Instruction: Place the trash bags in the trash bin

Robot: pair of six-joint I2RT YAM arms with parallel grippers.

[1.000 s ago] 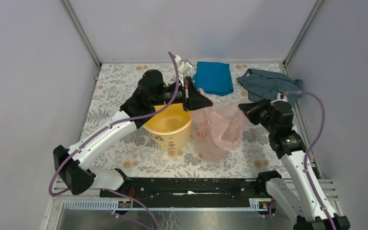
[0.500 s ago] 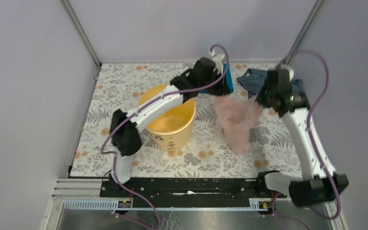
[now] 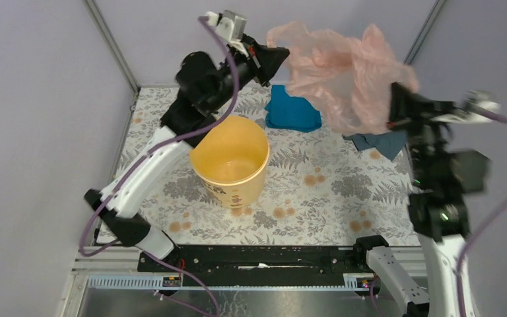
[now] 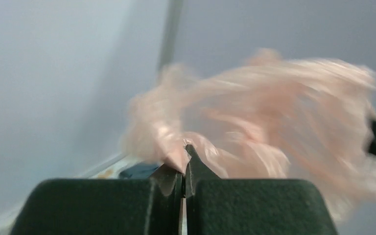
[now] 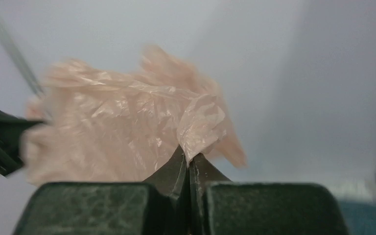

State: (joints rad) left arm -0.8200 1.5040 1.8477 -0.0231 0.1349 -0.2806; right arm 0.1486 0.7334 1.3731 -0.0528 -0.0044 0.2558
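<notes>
the left gripper [image 3: 281, 55] is pinching the left edge of the trash bag [image 3: 343, 72] with its fingers closed tight on the thin film; its wrist view is showing the jaws pressed together on a pink fold [image 4: 183, 164]. the right gripper [image 3: 395, 105] is clamping the bag's right edge in the same way, jaws shut on a crumpled corner [image 5: 190, 164]. the pale-pink bag is hanging stretched and wrinkled in the air between the two grippers, clear of the table [image 3: 317, 198], showing to the far right of the trash bin [image 3: 231, 165] and not inside it. the yellow-orange bin is standing upright, left of centre on the floral surface, its mouth facing up. a bright blue cloth [image 3: 294, 111] is lying at the far side, partly behind the bag, and a grey-blue cloth [image 3: 377, 142] is peeking out below the bag's right end.
</notes>
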